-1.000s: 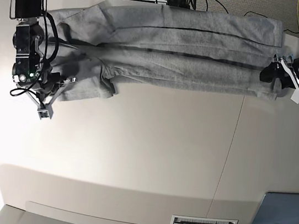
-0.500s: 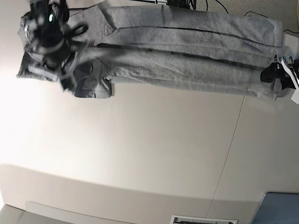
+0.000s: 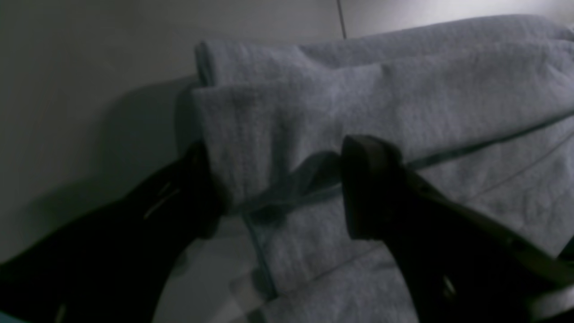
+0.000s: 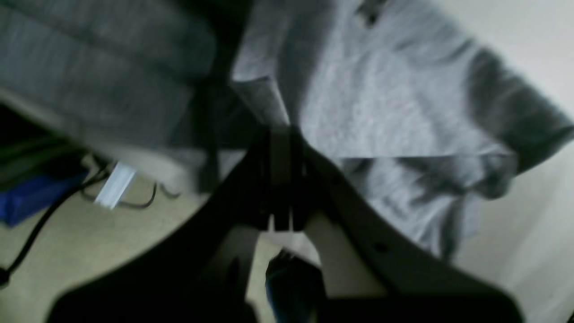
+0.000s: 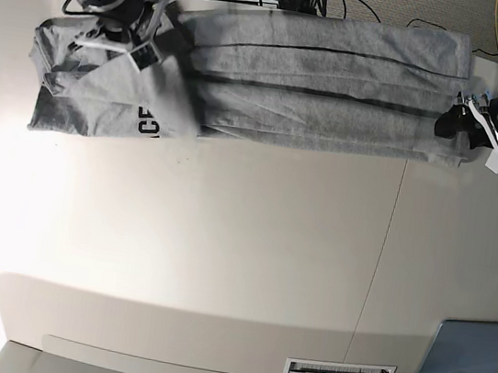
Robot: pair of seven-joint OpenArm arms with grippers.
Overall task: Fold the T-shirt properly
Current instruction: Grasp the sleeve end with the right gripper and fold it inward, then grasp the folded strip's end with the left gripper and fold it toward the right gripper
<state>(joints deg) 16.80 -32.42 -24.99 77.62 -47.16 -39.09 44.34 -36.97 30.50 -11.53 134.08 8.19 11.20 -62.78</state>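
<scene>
Shirt (image 5: pixel 319 85): long folded band across the far tabletop (image 5: pixel 220 257).
Right gripper (image 4: pixel 280 179): jaws pinching cloth at the left end.
Left gripper (image 3: pixel 280 188): jaws spread, straddling the right end.
Progress: lengthwise folds done; crosswise folds remain, I judge.

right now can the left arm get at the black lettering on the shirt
Probably not: the left claw sits at the shirt's opposite end, while the lettering lies beside the right claw.

The base camera looks straight down on the whole table (image 5: pixel 241 241); both wrist cameras sit very near the T-shirt (image 5: pixel 319 85), which all views share.
</scene>
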